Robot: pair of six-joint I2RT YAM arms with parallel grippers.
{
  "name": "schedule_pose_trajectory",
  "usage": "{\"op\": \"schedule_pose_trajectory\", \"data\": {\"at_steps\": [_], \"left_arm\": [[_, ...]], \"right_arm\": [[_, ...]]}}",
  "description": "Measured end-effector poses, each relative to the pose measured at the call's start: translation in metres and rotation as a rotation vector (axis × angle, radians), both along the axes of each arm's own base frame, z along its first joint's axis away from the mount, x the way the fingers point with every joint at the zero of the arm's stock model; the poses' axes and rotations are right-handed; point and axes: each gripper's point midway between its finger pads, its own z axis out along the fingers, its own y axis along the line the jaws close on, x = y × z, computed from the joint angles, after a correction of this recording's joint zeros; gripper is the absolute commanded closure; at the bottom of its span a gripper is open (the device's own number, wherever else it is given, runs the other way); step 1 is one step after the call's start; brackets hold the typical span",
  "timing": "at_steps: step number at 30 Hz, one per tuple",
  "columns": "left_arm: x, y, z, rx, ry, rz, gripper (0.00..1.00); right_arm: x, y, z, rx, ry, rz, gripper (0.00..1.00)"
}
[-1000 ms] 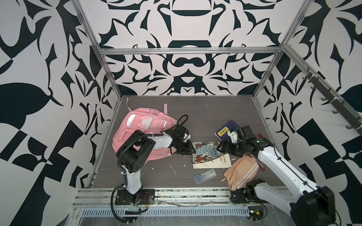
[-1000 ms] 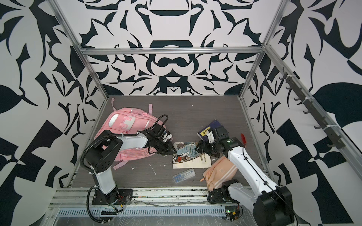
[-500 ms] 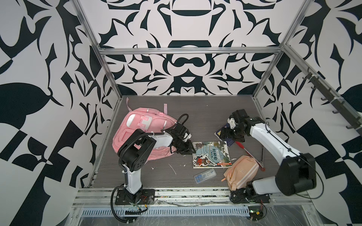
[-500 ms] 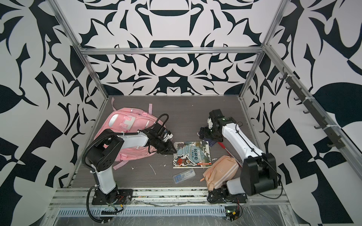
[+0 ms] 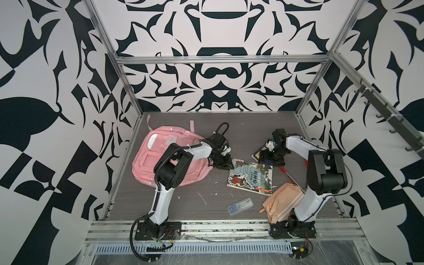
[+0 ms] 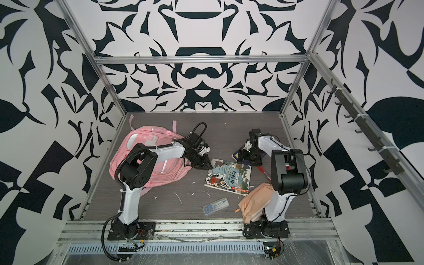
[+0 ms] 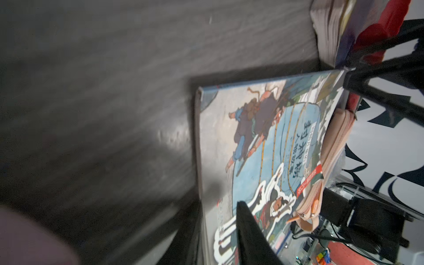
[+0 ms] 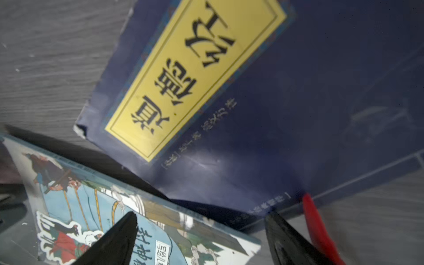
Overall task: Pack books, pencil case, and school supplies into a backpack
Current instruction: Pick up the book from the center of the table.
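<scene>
Books: The illustrated book (image 5: pixel 251 177) lies in the middle of the table (image 5: pixel 183 183), one corner overlapping the navy book (image 8: pixel 275 114) with the yellow label.
Backpack: The pink backpack (image 5: pixel 146 160) lies flat on the robot's left, near the books. Whether its mouth is open cannot be told.
Waiting items: The peach pencil case (image 5: pixel 283 199) sits by the right arm's base, and the clear supplies box (image 5: pixel 240 206) lies just beside it.
Left gripper (image 5: pixel 226 165): Partly closed astride the illustrated book's corner nearest the backpack, one finger (image 7: pixel 247 229) over the cover. Whether it truly pinches the book cannot be told.
Right gripper (image 8: pixel 202 241): Spread wide and empty, poised low where the two books overlap.
Hazard: A red pen (image 8: pixel 314 218) lies at the navy book's edge, just beside one right finger.
Step, as judged: Lifting a book for the backpack. It is best done by closing on a single cover at a free edge, clear of the overlap and the pen. The book should then be kept level on its way to the bag.
</scene>
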Motion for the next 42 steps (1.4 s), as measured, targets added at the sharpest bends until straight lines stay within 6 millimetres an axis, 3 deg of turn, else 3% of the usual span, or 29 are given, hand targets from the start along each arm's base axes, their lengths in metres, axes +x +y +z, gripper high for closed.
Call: {"op": "schedule_pose_trajectory", "data": {"at_steps": [3, 6, 9, 12, 14, 16, 19, 25, 29, 42], "left_arm": [[0.015, 0.008, 0.006, 0.060, -0.059, 0.010, 0.49], [0.005, 0.027, 0.017, 0.128, -0.067, 0.016, 0.41], [-0.027, 0.054, 0.043, 0.178, -0.057, 0.015, 0.41], [-0.077, 0.070, 0.063, 0.174, -0.027, 0.003, 0.42], [-0.117, 0.074, 0.057, 0.162, 0.039, -0.010, 0.43], [-0.148, 0.076, 0.036, 0.177, 0.125, -0.020, 0.45], [-0.168, 0.075, -0.002, 0.215, 0.268, 0.003, 0.47], [-0.131, 0.024, 0.002, 0.065, 0.247, 0.020, 0.49], [-0.112, 0.000, 0.002, -0.019, 0.221, 0.024, 0.50], [-0.096, -0.007, 0.002, -0.133, 0.294, 0.068, 0.53]], "right_arm": [[0.003, 0.001, 0.001, 0.029, -0.010, 0.012, 0.10], [0.003, 0.002, 0.002, 0.056, -0.010, 0.025, 0.13], [0.003, 0.003, 0.003, 0.076, -0.017, 0.026, 0.15], [0.003, 0.007, 0.003, 0.100, -0.025, 0.029, 0.16], [0.002, 0.010, 0.003, 0.114, -0.031, 0.034, 0.17], [0.000, 0.013, 0.003, 0.122, -0.033, 0.042, 0.17], [-0.006, 0.020, 0.003, 0.127, -0.030, 0.060, 0.20], [-0.018, 0.033, 0.003, 0.143, -0.010, 0.095, 0.25], [-0.027, 0.042, 0.003, 0.167, 0.012, 0.106, 0.28], [-0.047, 0.071, 0.005, 0.271, 0.047, 0.109, 0.46]]}}
